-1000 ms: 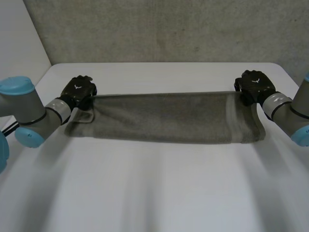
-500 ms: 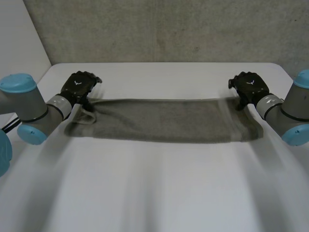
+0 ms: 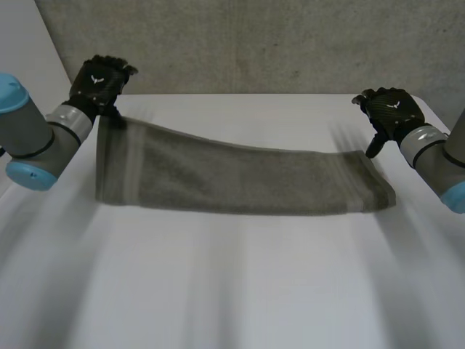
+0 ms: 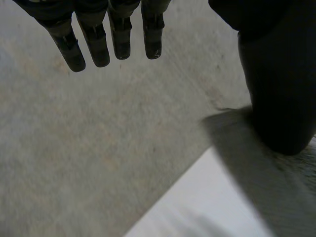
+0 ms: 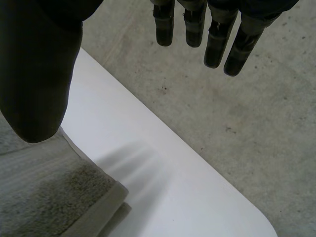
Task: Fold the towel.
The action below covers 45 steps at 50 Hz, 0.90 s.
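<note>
1. Table (image 3: 232, 291): white, with bare surface across the near half.

2. Towel (image 3: 240, 178): grey-green, folded into a long band. It lies left to right across the middle of the table.
   - Right end: flat on the table. In the right wrist view, its doubled corner (image 5: 49, 197) lies just under the thumb, with white table (image 5: 163, 163) beyond it.
   - Left end: the far corner runs up and away towards the left hand. Contact between the two cannot be told.

3. Right hand (image 3: 391, 110): at the far right, just beyond the towel's far right corner, on the right arm (image 3: 436, 156).
   - Fingers (image 5: 217, 39): straight and spread, pointing away.
   - Thumb: held apart from the fingers, with nothing gripped between them.

4. Left hand (image 3: 98, 78): at the far left, raised and seen against the wall, on the left arm (image 3: 29, 134).
   - Fingers (image 4: 96, 42): straight and relaxed in its own wrist view.
   - Thumb: well apart from the fingers, tip down near a bit of cloth. The hand grasps nothing.

5. Wall (image 3: 254, 43): grey and speckled, behind the table's far edge.
</note>
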Each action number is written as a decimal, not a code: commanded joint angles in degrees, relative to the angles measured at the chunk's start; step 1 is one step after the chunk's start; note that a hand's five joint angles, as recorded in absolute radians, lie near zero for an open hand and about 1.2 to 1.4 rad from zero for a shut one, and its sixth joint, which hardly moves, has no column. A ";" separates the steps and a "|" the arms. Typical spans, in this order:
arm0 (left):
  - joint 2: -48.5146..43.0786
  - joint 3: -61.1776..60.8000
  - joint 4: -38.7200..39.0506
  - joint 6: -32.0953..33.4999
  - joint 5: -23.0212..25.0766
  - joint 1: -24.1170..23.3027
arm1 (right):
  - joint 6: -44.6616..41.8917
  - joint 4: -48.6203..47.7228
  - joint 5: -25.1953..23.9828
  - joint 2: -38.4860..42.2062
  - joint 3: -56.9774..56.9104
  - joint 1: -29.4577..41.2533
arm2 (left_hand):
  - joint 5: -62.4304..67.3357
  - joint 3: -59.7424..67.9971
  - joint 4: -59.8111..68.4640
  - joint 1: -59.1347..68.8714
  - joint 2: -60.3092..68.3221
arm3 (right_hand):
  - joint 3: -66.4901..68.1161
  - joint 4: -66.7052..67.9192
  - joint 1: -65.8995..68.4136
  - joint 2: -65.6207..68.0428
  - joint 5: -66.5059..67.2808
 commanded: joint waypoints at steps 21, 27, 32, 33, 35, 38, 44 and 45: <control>-4.31 -0.79 1.63 0.05 2.02 0.61 | 0.04 0.28 -0.91 -10.44 16.32 -0.93 | 9.52 -3.30 -3.76 6.17 8.49 | -3.01 -4.35 -3.71 -4.10 -3.61; -0.96 -5.97 1.37 -0.12 1.94 1.14 | -0.04 0.46 -1.00 -12.28 20.18 -1.02 | -3.28 -3.30 -3.76 -6.63 -4.31 | -3.01 -4.35 -3.71 -4.10 -3.61; 8.59 -16.93 1.19 -2.22 1.85 0.80 | 0.22 1.60 -0.56 -12.29 22.65 -1.10 | -3.28 -3.30 -3.76 -6.63 -4.31 | -3.01 -4.35 -3.71 -4.10 -3.61; 8.62 -16.96 1.19 -2.23 1.85 0.79 | 0.13 1.78 -0.56 -12.20 23.53 -1.28 | -3.28 -3.30 -3.76 -6.63 -4.31 | -3.01 -4.35 -3.71 -4.10 -3.61; 11.43 -20.04 1.19 -3.55 1.58 0.71 | 0.05 1.86 -0.48 -12.11 24.06 -1.45 | -3.28 -3.30 -3.76 -6.63 -4.31 | -3.01 -4.35 -3.71 -4.10 -3.61; 16.26 -26.28 1.19 -6.80 1.50 0.09 | -0.48 1.86 -0.47 -11.67 24.76 -1.63 | -3.28 -3.30 -3.76 -6.63 -4.31 | -3.01 -4.35 -3.71 -4.10 -3.61; 23.37 -36.97 0.66 -11.98 1.50 -0.70 | -1.10 0.99 -0.39 -9.65 25.38 -1.90 | -3.28 -3.30 -3.76 -6.62 -4.31 | -3.01 -4.35 -3.71 -4.10 -3.61; 24.69 -39.35 0.66 -12.16 1.41 -0.87 | -1.10 0.99 -0.39 -9.65 25.38 -1.90 | -3.12 -3.30 -3.76 -6.46 -4.14 | -3.01 -4.35 -3.71 -4.10 -3.61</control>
